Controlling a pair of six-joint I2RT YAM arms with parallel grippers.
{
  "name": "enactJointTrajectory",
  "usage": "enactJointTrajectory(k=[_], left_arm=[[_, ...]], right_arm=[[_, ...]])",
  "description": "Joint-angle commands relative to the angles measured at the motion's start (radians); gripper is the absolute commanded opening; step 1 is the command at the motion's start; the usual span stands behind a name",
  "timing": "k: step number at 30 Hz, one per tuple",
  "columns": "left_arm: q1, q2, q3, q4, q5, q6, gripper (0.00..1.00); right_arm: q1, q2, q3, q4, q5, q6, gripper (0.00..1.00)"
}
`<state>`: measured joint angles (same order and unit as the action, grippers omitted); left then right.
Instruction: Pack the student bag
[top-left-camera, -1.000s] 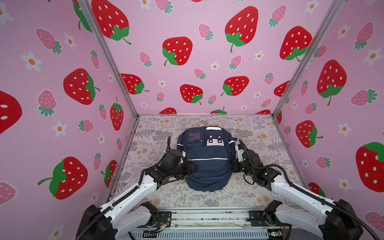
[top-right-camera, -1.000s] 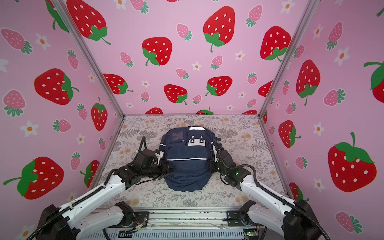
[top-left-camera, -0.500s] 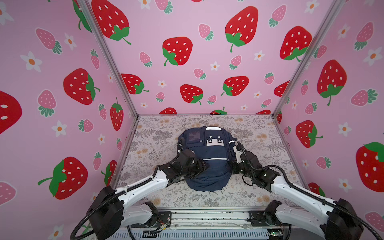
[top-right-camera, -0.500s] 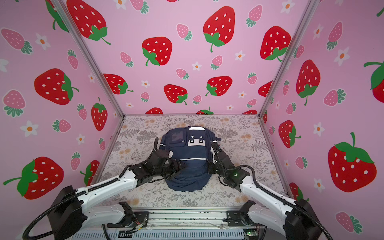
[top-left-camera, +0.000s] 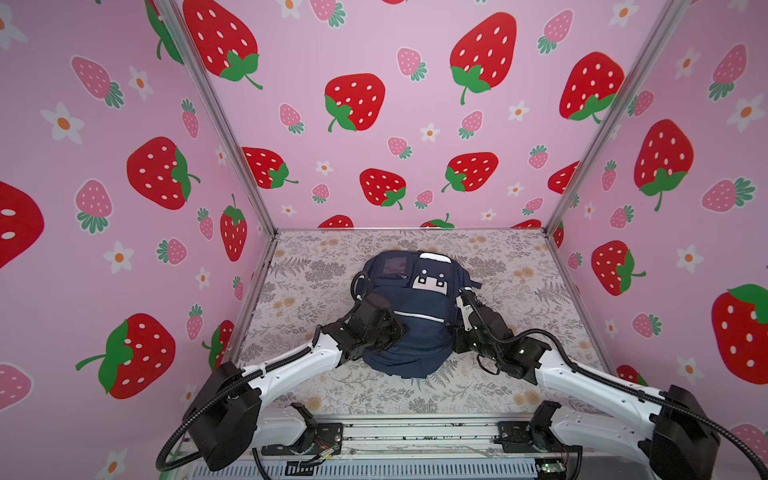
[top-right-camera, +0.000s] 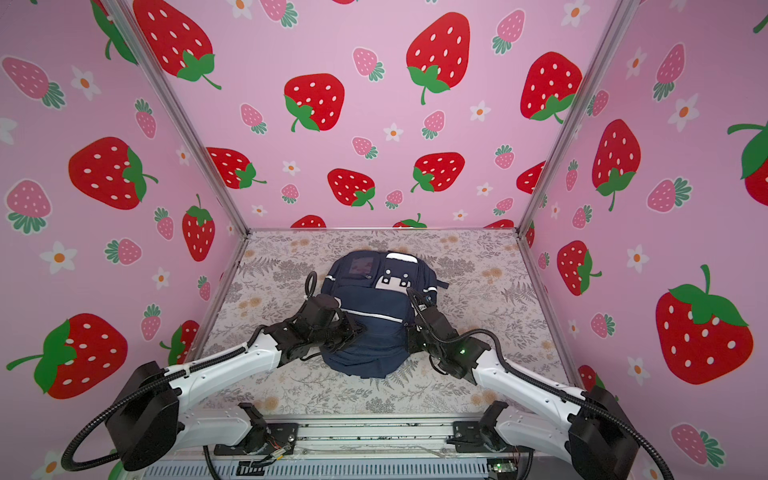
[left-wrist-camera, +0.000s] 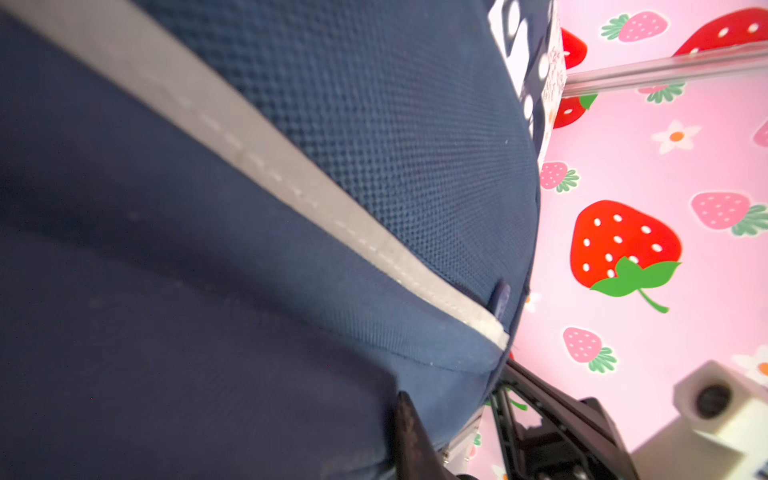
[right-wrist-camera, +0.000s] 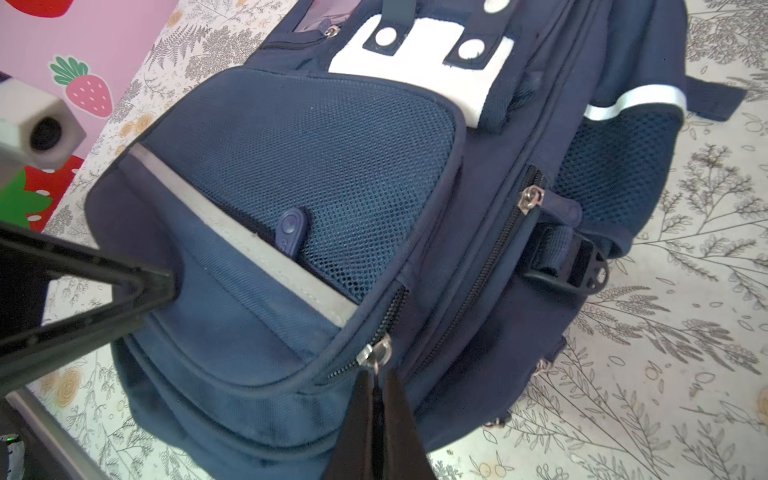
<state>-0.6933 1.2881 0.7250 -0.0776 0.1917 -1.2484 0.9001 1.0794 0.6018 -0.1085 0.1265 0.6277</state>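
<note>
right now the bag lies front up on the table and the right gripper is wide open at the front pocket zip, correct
Not open: the right wrist view shows the right gripper shut on the zip pull. The bag does lie front up on the table.

This is a robotics test cell, a dressed booth rather than a lived-in room. Three flat walls (top-left-camera: 407, 124) printed with pink strawberries and daisies box in the surface (top-left-camera: 519, 257). They are joined at its far corners by bare aluminium posts (top-left-camera: 222, 124). A grey-and-tan floral cloth covers the surface up to its edges. Along the near edge runs a metal rail (top-left-camera: 415, 432) with two white-and-black robot arms mounted on it, the left arm (top-left-camera: 291, 365) and the right arm (top-left-camera: 590, 378), each trailing black corrugated cable hose (top-left-camera: 176, 432). Loose wiring (top-left-camera: 316, 455) and a small green circuit board (top-left-camera: 550, 467) sit exposed below the rail. A student bag (top-left-camera: 415, 303) lies mid-surface between the arms, the one everyday thing on this set.
</note>
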Motion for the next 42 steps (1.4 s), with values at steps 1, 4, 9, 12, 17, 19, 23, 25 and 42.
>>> enactJointTrajectory(k=[1, 4, 9, 12, 17, 19, 23, 25, 42], left_arm=[[0.058, -0.006, -0.051, -0.009, -0.046, 0.042, 0.12], [0.080, -0.014, -0.084, 0.005, -0.024, 0.046, 0.00], [0.082, -0.047, -0.100, -0.013, -0.033, 0.071, 0.00], [0.078, -0.077, -0.121, -0.032, -0.036, 0.079, 0.00], [0.068, -0.143, -0.191, -0.023, -0.018, 0.053, 0.00], [0.043, -0.163, -0.206, -0.020, -0.021, 0.038, 0.00], [-0.035, -0.166, -0.201, 0.006, -0.031, 0.010, 0.00], [-0.057, -0.161, -0.206, 0.054, -0.027, -0.022, 0.00], [-0.178, -0.162, 0.068, 0.024, 0.012, 0.165, 0.83]], right_arm=[[-0.010, -0.035, 0.023, -0.043, 0.032, -0.025, 0.00], [-0.016, -0.030, 0.020, -0.049, 0.036, -0.029, 0.00], [-0.070, -0.017, 0.031, -0.083, 0.073, -0.044, 0.00], [-0.148, -0.013, 0.050, -0.104, 0.090, -0.055, 0.00], [-0.252, 0.017, 0.077, -0.087, 0.034, -0.089, 0.00], [-0.253, 0.029, 0.084, -0.070, -0.001, -0.104, 0.00], [-0.253, 0.030, 0.078, -0.036, -0.090, -0.132, 0.02], [-0.248, 0.012, 0.076, -0.043, -0.112, -0.142, 0.17], [-0.244, -0.320, 0.153, -0.245, 0.315, -0.037, 0.77]])
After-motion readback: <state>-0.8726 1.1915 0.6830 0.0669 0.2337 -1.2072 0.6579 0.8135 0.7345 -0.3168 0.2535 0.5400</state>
